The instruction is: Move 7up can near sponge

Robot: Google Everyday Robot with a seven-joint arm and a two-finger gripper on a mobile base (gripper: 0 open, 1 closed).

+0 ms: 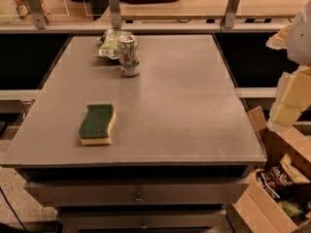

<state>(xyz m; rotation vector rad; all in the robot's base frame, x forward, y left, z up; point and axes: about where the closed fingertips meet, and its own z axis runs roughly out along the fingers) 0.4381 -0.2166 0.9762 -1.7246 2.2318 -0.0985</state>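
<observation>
The 7up can (129,55) stands upright on the grey table (194,106), at the far left of its middle. The sponge (97,124), dark green on top over pale yellow foam, lies flat near the table's front left, well in front of the can. My gripper (286,108) hangs at the right edge of the view, beyond the table's right side and above its level. It is far from both the can and the sponge and holds nothing that I can see.
A crinkled green-white snack bag (109,43) lies just behind and left of the can. An open cardboard box (277,178) with snack packets stands on the floor at the table's right front corner. A railing with posts (114,6) runs behind the table.
</observation>
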